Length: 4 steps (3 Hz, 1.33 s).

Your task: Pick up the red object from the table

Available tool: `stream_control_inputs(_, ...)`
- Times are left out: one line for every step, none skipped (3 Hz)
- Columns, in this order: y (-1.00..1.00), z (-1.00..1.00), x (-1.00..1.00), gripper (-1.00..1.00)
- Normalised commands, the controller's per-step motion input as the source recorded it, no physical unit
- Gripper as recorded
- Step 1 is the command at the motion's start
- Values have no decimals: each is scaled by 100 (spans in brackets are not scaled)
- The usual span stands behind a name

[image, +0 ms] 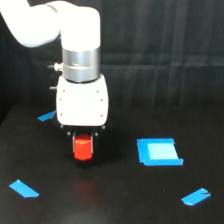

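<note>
A white robot gripper (83, 145) grasps the red object (83, 148) just above the black table (115, 200); a loose grip could drop it.

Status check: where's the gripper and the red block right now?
Gripper shut on red block. Block seems just above the table. Blue square patch off to exterior view's right, nothing obstructing.

a robotics lab test cell: a white and silver jointed robot arm (75, 45) over a flat matte black table (115, 200), a dark draped backdrop (160, 45), and bright blue tape strips (23, 188) as floor markers
</note>
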Motion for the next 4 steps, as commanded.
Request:
stream_control_inputs(-1,88,0,-99)
stream_control_inputs(2,81,1,-100)
stream_control_inputs(5,87,5,-100)
stream_control_inputs(4,100,4,-100)
